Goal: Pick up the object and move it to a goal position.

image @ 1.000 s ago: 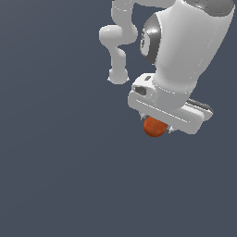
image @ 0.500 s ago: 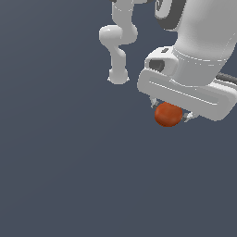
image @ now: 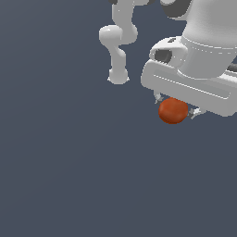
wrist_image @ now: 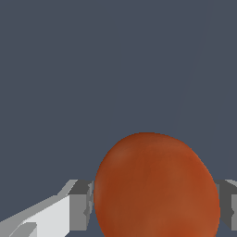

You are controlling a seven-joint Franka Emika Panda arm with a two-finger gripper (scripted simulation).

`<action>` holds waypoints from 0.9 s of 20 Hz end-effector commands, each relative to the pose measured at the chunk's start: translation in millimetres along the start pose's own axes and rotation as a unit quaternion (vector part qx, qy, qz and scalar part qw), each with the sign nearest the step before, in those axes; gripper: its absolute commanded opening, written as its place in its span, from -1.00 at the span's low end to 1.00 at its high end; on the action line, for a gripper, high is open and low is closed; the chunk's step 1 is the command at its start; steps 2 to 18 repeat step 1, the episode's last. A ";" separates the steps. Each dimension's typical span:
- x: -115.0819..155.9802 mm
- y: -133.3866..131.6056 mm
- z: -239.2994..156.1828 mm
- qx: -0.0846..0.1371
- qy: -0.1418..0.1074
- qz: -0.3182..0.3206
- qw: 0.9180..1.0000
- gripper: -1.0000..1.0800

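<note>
Orange-red mottled ball [image: 173, 110], clamped in gripper [image: 176, 107]

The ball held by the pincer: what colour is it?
Orange-red, faintly mottled; the ball shows best in the wrist view.

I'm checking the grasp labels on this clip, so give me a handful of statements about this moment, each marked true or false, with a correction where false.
1. The small orange-red ball sits between the fingers of the white gripper. True.
2. The gripper is open, with the ball lying apart from it on the grey surface. False: in the wrist view a finger stands against each side of the ball, so the gripper is shut on it.
3. The ball is narrower than the white gripper body above it. True.
4. A second ball lies on the dark grey surface. False: only one ball is in view.
5. The ball is blue. False: it is orange-red.
</note>
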State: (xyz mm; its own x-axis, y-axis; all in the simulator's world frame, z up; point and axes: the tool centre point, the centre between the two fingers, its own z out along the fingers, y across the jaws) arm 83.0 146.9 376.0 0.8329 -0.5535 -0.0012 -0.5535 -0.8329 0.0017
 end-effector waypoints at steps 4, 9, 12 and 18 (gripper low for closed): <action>0.4 -0.3 -1.4 0.001 0.001 0.000 1.000 -1.00; 0.4 -0.3 -1.4 0.001 0.001 0.000 1.000 -1.00; 0.4 -0.3 -1.4 0.001 0.001 0.000 1.000 -1.00; 0.4 -0.3 -1.4 0.001 0.001 0.000 1.000 -1.00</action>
